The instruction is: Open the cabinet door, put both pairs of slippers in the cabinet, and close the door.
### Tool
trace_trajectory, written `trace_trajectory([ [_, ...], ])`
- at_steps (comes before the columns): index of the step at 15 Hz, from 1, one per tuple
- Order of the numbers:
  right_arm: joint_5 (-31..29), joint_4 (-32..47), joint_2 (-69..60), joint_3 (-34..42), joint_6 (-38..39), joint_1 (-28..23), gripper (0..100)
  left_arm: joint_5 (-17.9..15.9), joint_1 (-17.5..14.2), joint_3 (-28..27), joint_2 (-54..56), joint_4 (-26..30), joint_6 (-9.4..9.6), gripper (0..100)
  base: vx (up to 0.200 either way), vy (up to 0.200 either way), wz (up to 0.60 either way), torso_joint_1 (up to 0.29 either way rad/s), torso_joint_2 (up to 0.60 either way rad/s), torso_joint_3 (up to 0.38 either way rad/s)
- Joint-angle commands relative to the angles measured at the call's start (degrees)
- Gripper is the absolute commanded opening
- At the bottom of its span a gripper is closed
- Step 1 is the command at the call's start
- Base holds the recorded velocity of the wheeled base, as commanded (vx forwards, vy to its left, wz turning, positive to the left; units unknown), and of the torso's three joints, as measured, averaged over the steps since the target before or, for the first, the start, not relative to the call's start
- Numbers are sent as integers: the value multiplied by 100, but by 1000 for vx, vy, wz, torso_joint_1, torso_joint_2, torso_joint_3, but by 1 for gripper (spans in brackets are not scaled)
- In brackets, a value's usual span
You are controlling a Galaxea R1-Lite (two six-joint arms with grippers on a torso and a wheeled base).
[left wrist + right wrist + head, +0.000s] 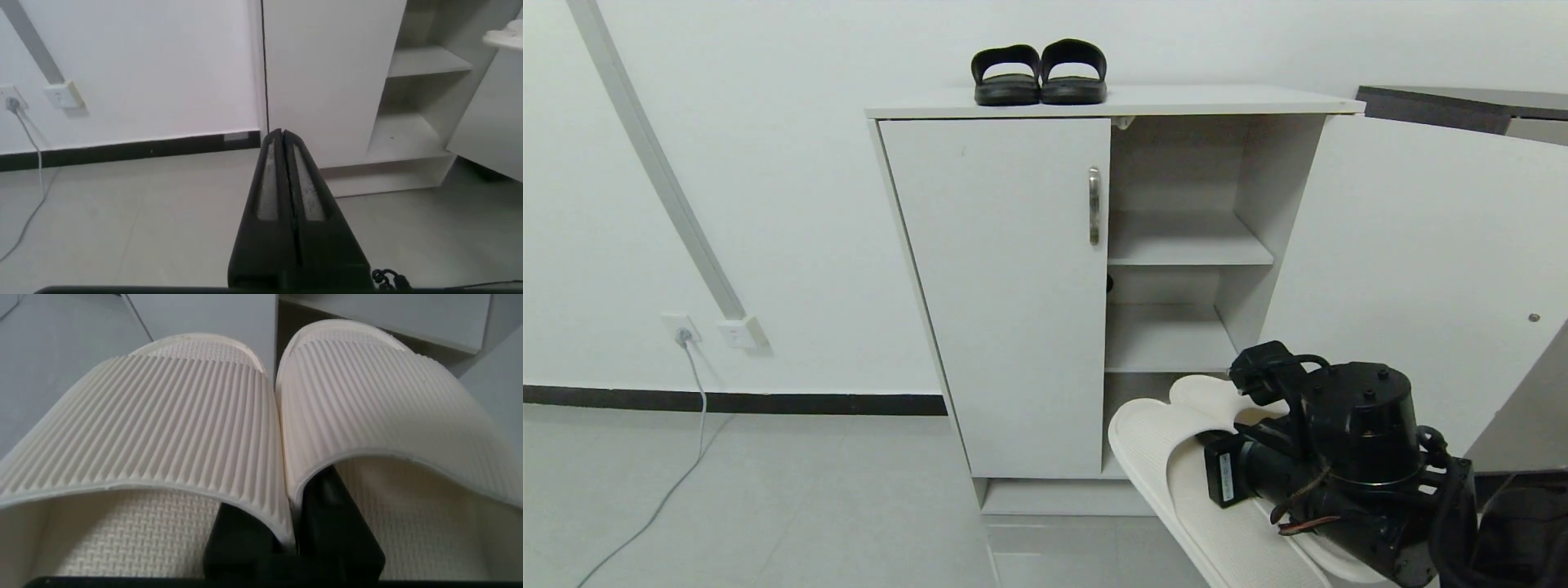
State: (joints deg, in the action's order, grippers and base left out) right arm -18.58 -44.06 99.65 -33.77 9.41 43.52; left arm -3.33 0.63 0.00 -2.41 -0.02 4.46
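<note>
right gripper (pixel 292 531): clamped on the touching inner strap edges of the white slippers (pixel 188 416), one finger inside each slipper.
white slippers: held side by side, low in front of the cabinet (pixel 1217 101), at its open right half, toes toward the shelves (pixel 1184 241).
left gripper (pixel 282 143): fingers pressed together, holding nothing, above the floor in front of the cabinet's left side.
black slippers (pixel 1039 73): side by side on the cabinet top, above the left door (pixel 1005 294).
right door (pixel 1421 261): swung wide open.
left door: closed, with its handle (pixel 1094 206) at the inner edge.
</note>
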Motion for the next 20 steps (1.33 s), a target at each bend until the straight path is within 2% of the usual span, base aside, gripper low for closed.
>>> trace_trajectory([
  [1, 3, -15, 20, -25, -1, 42, 0, 25, -46, 0, 233, -6, 20, 0, 0, 0, 0, 0, 0, 0],
  [3, -23, -437, 134, -42, -9, 69, 0, 25, -46, 0, 233, -6, -33, 0, 0, 0, 0, 0, 0, 0],
  [4, -58, -578, 178, -25, -9, 69, 0, 34, -46, 0, 233, 2, -103, 0, 0, 0, 0, 0, 0, 0],
  [5, -322, -894, 389, -77, -18, 139, 0, 131, -46, 0, 233, 2, -297, 0, 0, 0, 0, 0, 0, 0],
  [6, -515, -964, 477, -174, -27, 148, 0, 183, -46, 0, 233, 2, -323, 0, 0, 0, 0, 0, 0, 0],
  [10, -2308, -982, 1285, -1053, 105, 385, 0, 183, -46, 0, 233, 2, -349, 0, 0, 0, 0, 0, 0, 0],
  [14, -2563, -964, 1338, -1229, 149, 420, 0, 183, -46, 0, 233, -6, -341, 0, 0, 0, 0, 0, 0, 0],
  [20, -2563, -973, 1461, -1185, 149, 403, 0, 183, -46, 0, 233, 2, -349, 0, 0, -200, 0, 2, 2, 2],
])
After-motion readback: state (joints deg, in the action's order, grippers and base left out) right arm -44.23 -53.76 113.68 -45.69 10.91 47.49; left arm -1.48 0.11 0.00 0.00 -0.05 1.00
